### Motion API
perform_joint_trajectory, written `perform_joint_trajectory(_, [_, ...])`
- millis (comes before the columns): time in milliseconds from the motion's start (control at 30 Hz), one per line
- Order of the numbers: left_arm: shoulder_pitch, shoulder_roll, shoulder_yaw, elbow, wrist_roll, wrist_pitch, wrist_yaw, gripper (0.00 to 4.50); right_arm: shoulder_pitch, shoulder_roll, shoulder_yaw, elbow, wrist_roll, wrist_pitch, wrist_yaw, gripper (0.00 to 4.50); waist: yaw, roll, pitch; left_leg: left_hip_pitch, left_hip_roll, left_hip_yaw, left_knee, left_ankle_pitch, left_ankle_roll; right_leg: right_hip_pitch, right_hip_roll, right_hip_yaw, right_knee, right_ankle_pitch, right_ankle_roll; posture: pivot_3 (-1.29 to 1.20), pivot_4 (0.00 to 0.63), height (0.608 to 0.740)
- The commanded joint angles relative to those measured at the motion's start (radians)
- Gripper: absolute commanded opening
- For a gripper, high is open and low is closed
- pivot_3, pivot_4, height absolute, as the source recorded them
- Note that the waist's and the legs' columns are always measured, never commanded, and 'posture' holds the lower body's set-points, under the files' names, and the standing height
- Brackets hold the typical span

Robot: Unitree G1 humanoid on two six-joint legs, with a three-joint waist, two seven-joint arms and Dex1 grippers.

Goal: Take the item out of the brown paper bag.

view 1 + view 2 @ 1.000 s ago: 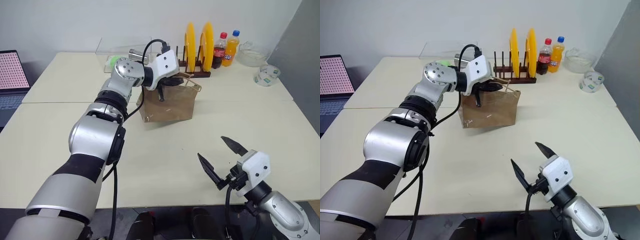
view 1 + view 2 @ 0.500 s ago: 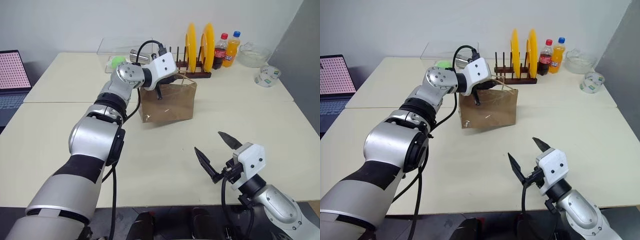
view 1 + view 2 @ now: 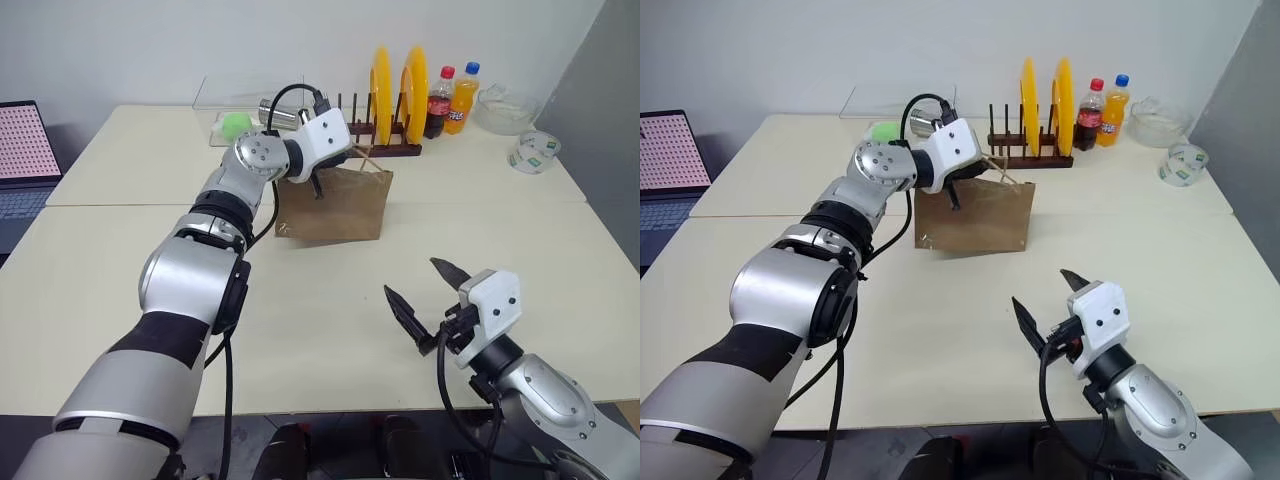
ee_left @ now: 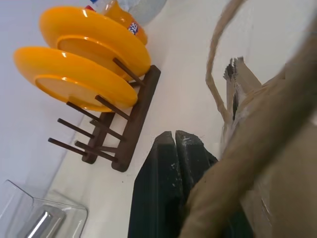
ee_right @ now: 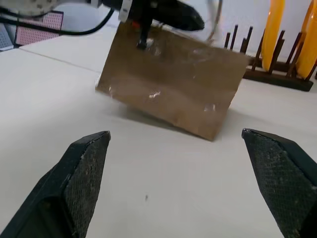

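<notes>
The brown paper bag (image 3: 335, 205) stands on the table in front of the plate rack. My left gripper (image 3: 346, 160) is at its top rim by the tan handles. In the left wrist view the left gripper's (image 4: 174, 135) fingers are pressed together, a handle strap (image 4: 237, 163) crosses them, and the bag's torn rim (image 4: 237, 74) is beside them. The item is hidden, out of view inside the bag. My right gripper (image 3: 415, 280) hovers open over the near table, well short of the bag. In the right wrist view the right gripper (image 5: 176, 133) faces the bag (image 5: 173, 84).
Behind the bag stands a wooden rack with two yellow plates (image 3: 395, 85), then a cola bottle (image 3: 438, 100) and an orange soda bottle (image 3: 462, 95). A glass bowl (image 3: 505, 108) and a tape roll (image 3: 533, 150) lie far right. A metal cup (image 3: 275, 108) and a laptop (image 3: 20, 150) are on the left.
The bag has shifted a little back and left with the left gripper at its rim and stands straighter. The right gripper has come forward towards the bag, still open.
</notes>
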State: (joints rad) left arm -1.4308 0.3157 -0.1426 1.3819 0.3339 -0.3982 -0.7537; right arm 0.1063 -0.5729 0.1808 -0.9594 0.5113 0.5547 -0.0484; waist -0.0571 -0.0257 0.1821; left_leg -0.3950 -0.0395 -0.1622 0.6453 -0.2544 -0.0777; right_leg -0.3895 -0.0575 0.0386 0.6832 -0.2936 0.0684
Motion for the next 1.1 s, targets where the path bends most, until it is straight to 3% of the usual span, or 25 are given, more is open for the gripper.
perform_joint_trajectory(33, [-0.014,0.02,0.003,-0.015,0.01,0.0,0.017,1.09,-0.032,0.015,-0.006,-0.088,0.001,0.007,-0.002,4.5,0.0,0.0,0.0,0.0,0.0,0.0,0.0,0.0,0.0,0.0,0.0,0.0,0.0,0.0,0.0,0.0,0.15,0.74])
perform_joint_trajectory(300, [-0.015,0.052,0.061,-0.021,-0.045,0.031,-0.068,3.44,-0.074,0.032,-0.015,-0.085,0.026,0.066,0.038,4.5,-0.002,0.0,0.0,0.0,0.0,0.0,0.0,0.0,0.0,0.0,0.0,0.0,0.0,0.0,0.0,0.0,0.15,0.74])
perform_joint_trajectory(900, [0.098,0.242,0.222,-0.143,-0.28,0.173,-0.499,3.44,-0.213,0.01,-0.067,0.094,0.018,0.092,0.305,4.5,-0.009,0.0,0.0,0.001,0.0,0.0,0.0,0.0,0.0,0.0,0.0,0.0,0.003,0.0,0.0,0.0,0.15,0.74])
perform_joint_trajectory(1000, [0.179,0.264,0.235,-0.245,-0.331,0.233,-0.563,3.44,-0.231,-0.004,-0.076,0.134,-0.007,0.071,0.348,4.5,-0.011,0.0,0.0,0.002,0.0,0.0,0.0,0.0,0.0,0.0,0.0,0.0,0.003,0.0,0.0,0.0,0.15,0.74])
perform_joint_trajectory(1100, [0.318,0.284,0.257,-0.468,-0.402,0.361,-0.575,3.44,-0.256,-0.019,-0.101,0.171,-0.026,0.046,0.388,4.5,-0.018,0.0,0.0,0.002,0.0,0.0,0.0,0.0,0.0,0.0,0.0,0.001,0.004,0.0,0.0,0.0,0.15,0.74])
